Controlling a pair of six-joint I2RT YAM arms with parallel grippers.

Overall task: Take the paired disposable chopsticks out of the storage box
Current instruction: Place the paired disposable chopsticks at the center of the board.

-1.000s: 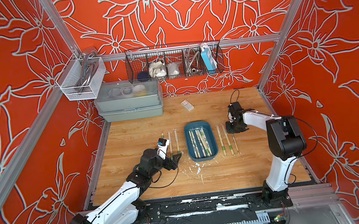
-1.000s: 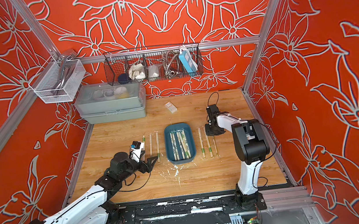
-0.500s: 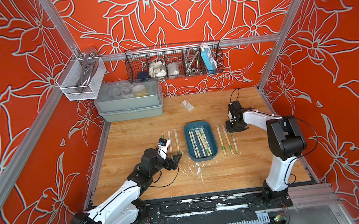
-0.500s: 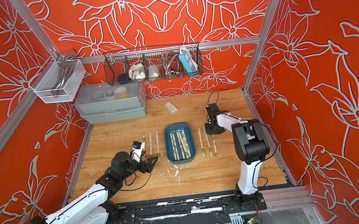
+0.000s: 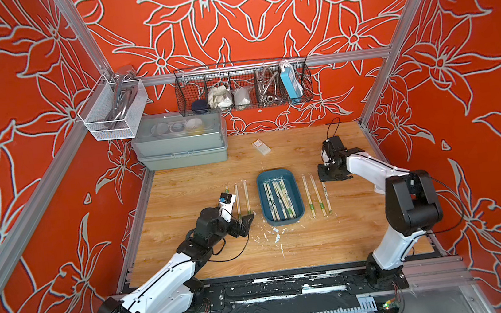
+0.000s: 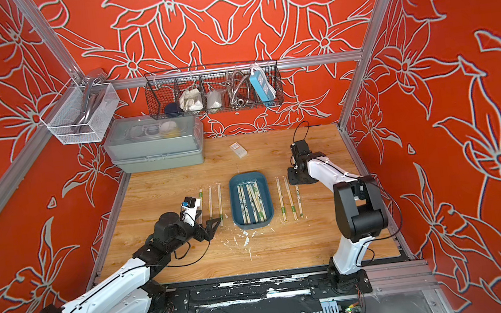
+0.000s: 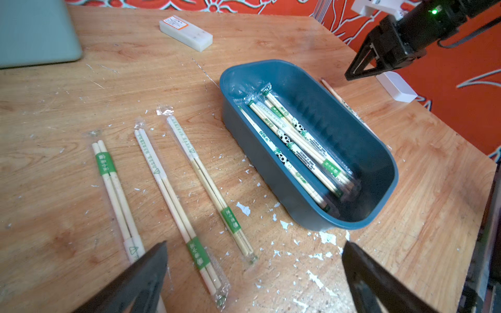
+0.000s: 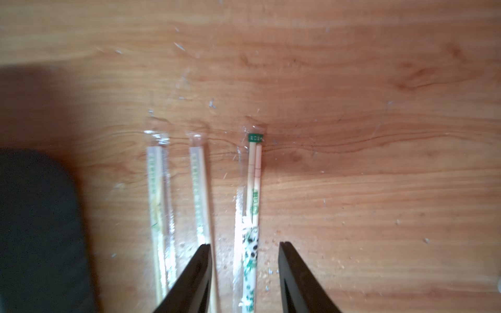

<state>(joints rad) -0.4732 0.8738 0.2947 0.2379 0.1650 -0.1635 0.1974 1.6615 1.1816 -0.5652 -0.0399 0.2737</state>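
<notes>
Your blue box (image 7: 257, 151) sits mid-table between the arms and holds several wrapped chopsticks (image 7: 298, 141) lying lengthwise and overlapping, while a left-hand row (image 5: 237, 200) of three pairs and a right-hand row (image 5: 317, 194) of three pairs lie out on the table (image 5: 317, 246) on either side of it, so I judge you roughly halfway. Your right gripper (image 8: 244, 245) is down low over the far end of its row, fingers apart and straddling a panda-printed pair (image 8: 254, 173) that lies flat on the wood; nothing is pinched. Watch that lift-off: one finger (image 8: 202, 260) sits right over the neighbouring pair, and a clingy sleeve could catch on it and get dragged out of line or carried off. Your left gripper (image 7: 254, 245) hovers by the near ends of its row, fingers spread wide and empty. If you swing it straight across to the box while low, a fingertip could sweep those pairs aside or clip the box wall, and a light box like that would likely skid or tip. Inside, the sleeves are slick and stacked, so a pinch may come up with two pairs, or only film, and drop the sticks. Send one arm in at a time; two in that narrow box could knock together.
</notes>
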